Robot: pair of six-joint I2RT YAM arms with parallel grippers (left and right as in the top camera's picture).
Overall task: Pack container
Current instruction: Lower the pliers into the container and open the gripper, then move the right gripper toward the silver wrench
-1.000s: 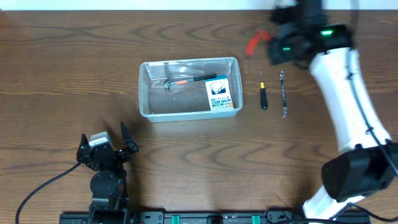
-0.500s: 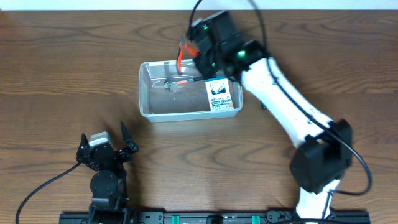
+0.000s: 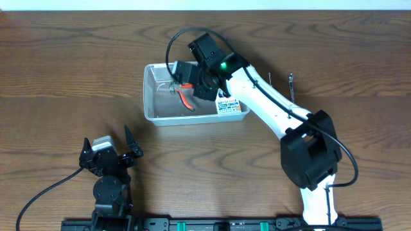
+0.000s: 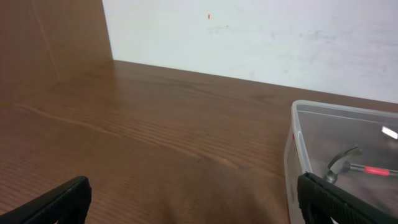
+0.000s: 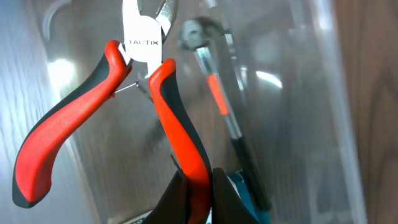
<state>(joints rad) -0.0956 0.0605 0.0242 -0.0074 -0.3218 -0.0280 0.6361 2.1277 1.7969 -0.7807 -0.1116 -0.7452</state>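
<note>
The clear plastic container stands at the table's middle; it also shows in the left wrist view and the right wrist view. Inside lie a small hammer and a blue-and-white box. My right gripper hangs over the container, shut on one handle of the red-and-black pliers, which hang inside it above the hammer. My left gripper is open and empty near the front left, its fingertips at the left wrist view's lower corners.
A black-handled pick and a metal wrench lie on the table right of the container, partly hidden by my right arm. A white wall runs along the table's far edge.
My right arm swung from the far right with the pliers to above the container, then lowered them inside it. The left arm has not moved.
</note>
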